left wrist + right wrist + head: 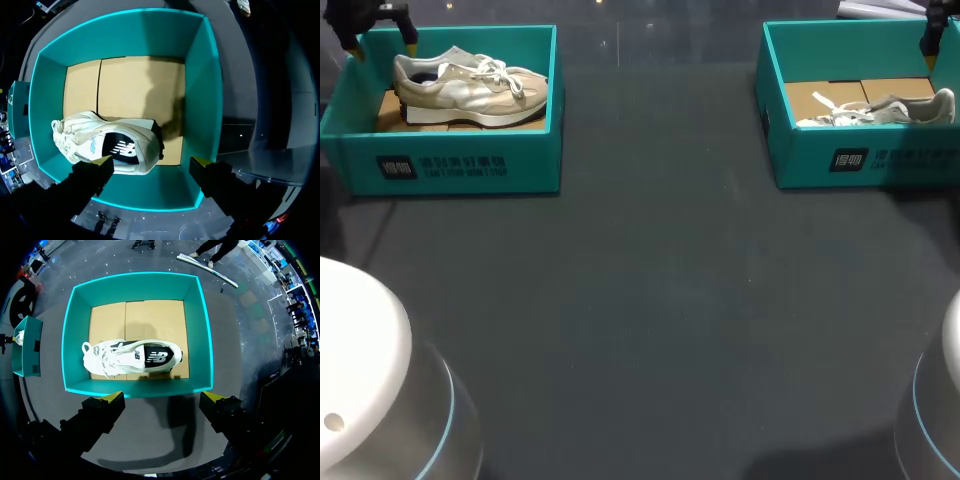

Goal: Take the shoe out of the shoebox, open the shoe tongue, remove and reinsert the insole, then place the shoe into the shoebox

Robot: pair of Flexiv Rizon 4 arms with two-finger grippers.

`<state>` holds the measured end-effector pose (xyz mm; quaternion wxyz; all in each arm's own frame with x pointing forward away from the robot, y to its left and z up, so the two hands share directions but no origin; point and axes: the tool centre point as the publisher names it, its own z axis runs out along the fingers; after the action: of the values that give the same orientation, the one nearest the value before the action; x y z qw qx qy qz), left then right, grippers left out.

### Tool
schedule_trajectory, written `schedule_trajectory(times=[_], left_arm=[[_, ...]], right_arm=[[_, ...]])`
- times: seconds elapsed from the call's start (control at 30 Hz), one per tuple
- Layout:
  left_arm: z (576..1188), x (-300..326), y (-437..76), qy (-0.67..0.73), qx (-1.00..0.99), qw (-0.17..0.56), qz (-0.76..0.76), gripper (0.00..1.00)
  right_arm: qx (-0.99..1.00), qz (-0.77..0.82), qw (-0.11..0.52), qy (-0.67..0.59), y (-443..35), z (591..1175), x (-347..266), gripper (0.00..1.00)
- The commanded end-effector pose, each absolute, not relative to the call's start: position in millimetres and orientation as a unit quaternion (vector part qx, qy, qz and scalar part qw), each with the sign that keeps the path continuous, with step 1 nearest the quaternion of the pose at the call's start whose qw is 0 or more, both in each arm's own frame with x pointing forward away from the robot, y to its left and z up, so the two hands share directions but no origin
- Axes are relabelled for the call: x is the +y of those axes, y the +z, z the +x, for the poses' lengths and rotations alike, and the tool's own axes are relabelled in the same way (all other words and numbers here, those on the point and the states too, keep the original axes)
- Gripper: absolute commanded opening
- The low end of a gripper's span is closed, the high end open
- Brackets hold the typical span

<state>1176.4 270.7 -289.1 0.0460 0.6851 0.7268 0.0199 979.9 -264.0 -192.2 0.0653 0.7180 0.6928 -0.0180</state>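
Two teal shoeboxes stand at the table's far corners. The left box [460, 165] holds a beige shoe [470, 85] with white laces, lying on brown cardboard. My left gripper [382, 40] hangs open over that box's far left corner. In the left wrist view the shoe [107, 145] lies under the open left gripper [150, 162], close to one finger. The right box [865, 160] holds a white and grey shoe [880, 110]. My right gripper [162, 398] is open above the box's wall [135, 389], with the shoe [132, 357] ahead of it.
Between the boxes lies a dark table surface [650, 280]. My arms' rounded white parts show at the near corners. The left box [27, 347] also shows off to the side in the right wrist view.
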Motion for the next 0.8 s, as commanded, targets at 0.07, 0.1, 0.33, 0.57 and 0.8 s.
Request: schedule_trajectory(times=[0.07, 0.1, 0.33, 0.57, 0.8], left_arm=[[1181.9, 272.3, -290.7, 0.016, 0.724, 0.045, 0.688, 1.0], [1182.4, 272.8, -291.0, 0.016, 0.723, 0.044, 0.689, 1.0], [1183.0, 272.7, -299.5, 0.02, 0.714, 0.034, 0.699, 1.0], [1175.1, 270.2, -312.5, 0.029, 0.708, 0.031, 0.705, 1.0], [1170.9, 267.9, -321.7, 0.025, 0.708, 0.031, 0.705, 1.0]], right_arm=[[0.692, 0.718, 0.065, -0.018, -192.2, 979.9, -263.7, 1.0], [0.692, 0.718, 0.065, -0.018, -192.2, 979.9, -263.7, 1.0], [0.692, 0.718, 0.065, -0.018, -192.2, 979.9, -263.7, 1.0], [0.692, 0.718, 0.065, -0.018, -192.2, 979.9, -263.7, 1.0], [0.692, 0.718, 0.065, -0.018, -192.2, 979.9, -263.7, 1.0]])
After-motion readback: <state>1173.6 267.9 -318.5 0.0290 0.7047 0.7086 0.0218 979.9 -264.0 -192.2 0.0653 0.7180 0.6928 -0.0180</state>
